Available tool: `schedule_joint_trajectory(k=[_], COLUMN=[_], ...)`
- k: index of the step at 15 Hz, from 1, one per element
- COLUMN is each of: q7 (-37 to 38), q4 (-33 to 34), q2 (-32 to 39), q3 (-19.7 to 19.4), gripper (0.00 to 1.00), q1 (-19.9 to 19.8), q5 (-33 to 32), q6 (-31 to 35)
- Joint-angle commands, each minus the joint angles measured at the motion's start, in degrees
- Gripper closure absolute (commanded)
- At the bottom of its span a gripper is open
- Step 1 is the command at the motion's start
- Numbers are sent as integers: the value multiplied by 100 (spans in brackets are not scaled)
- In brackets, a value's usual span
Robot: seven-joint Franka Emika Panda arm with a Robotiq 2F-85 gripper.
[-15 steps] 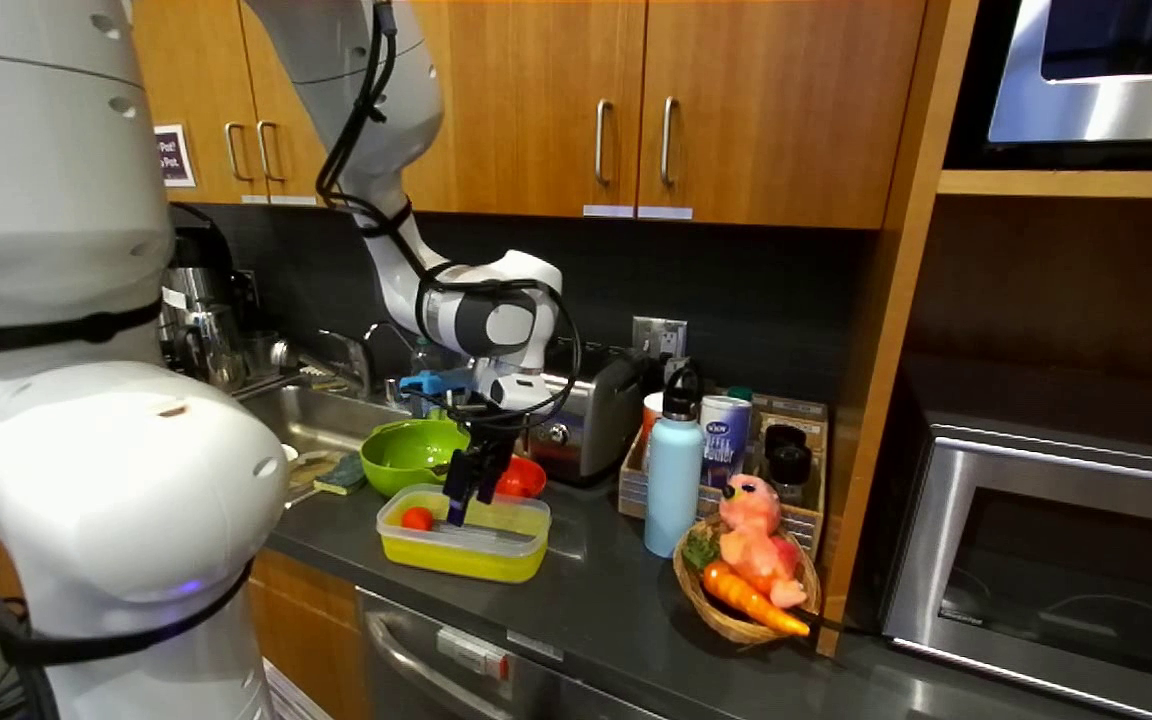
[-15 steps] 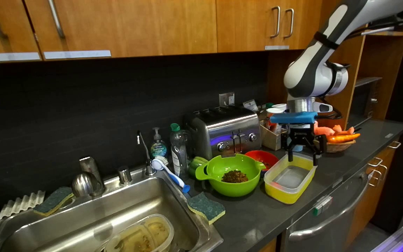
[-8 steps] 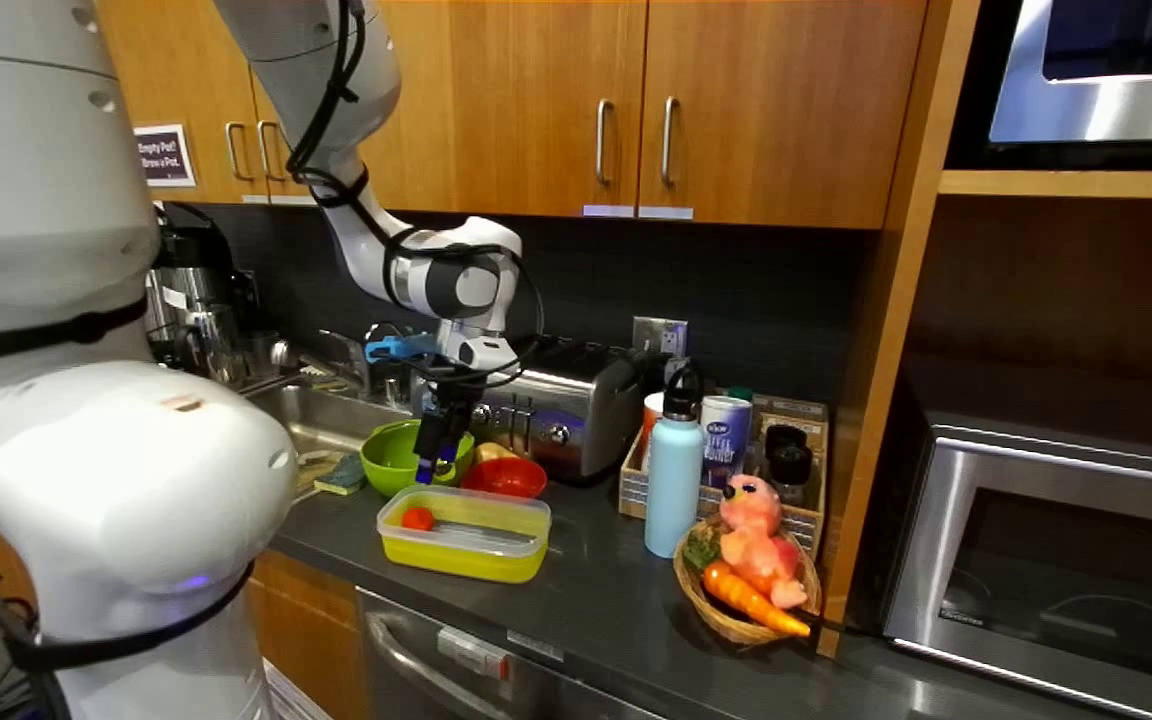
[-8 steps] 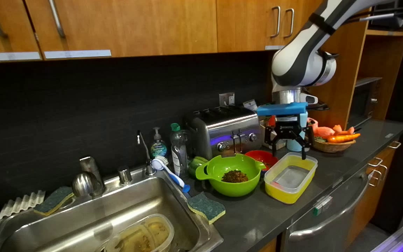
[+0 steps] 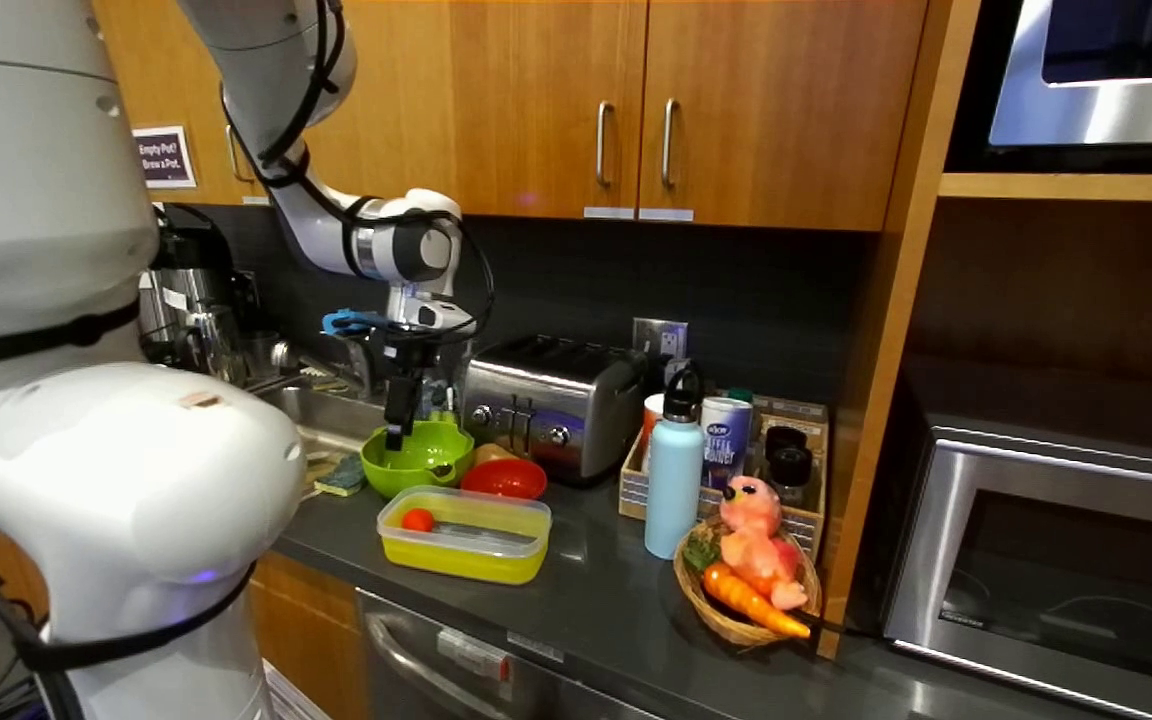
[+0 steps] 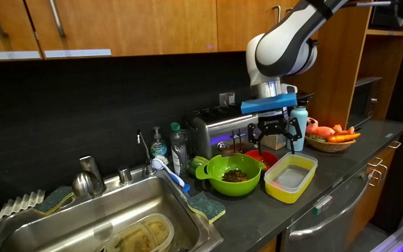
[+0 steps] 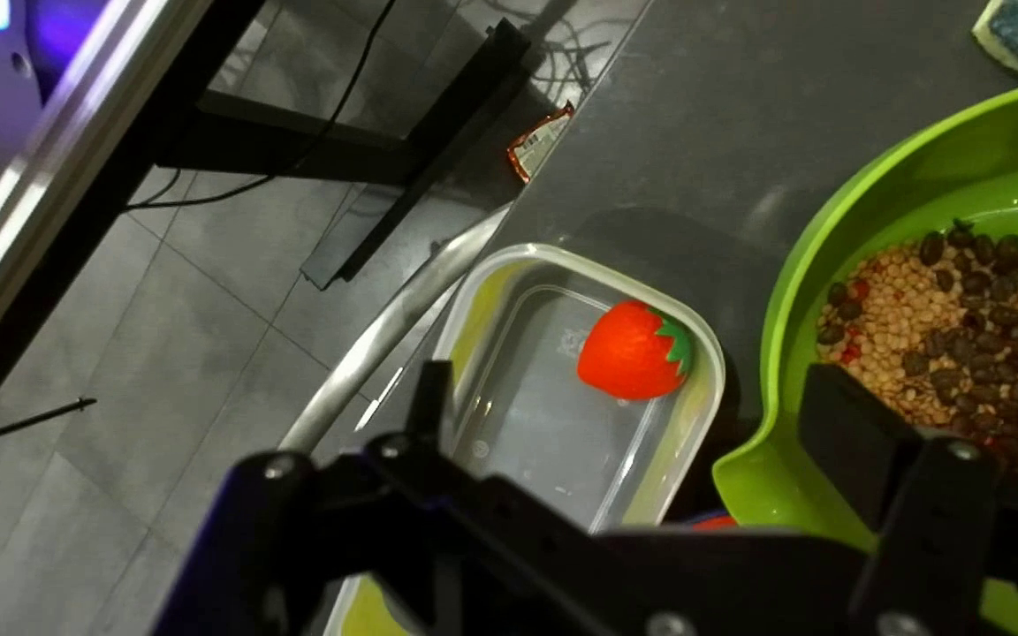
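A red strawberry (image 7: 619,358) is seen in a corner of the yellow box (image 5: 466,557), which is set near the front edge of the table (image 5: 616,590). Higher up, the claw (image 6: 276,151) is spread wide. The green bowl (image 6: 234,190) is placed beside the box, toward the sink (image 6: 93,213).

green bowl (image 6: 236,189): 1 | red bowl (image 5: 504,483): 1 | yellow tub (image 5: 466,560): 1 | strawberry (image 7: 624,353): 1 | sponges (image 6: 206,206) (image 6: 53,201): 2
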Motion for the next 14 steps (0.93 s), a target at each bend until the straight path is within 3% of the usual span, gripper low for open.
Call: schedule_joint_trajectory(k=[1,10,14], q7=[152,40,-207], q4=[51,74,717], q2=[-226,-102,502], q3=[76,69,162], gripper=[0,0,0], q1=[64,45,127], q5=[-308,-206,-432], q6=[-191,-106,-286])
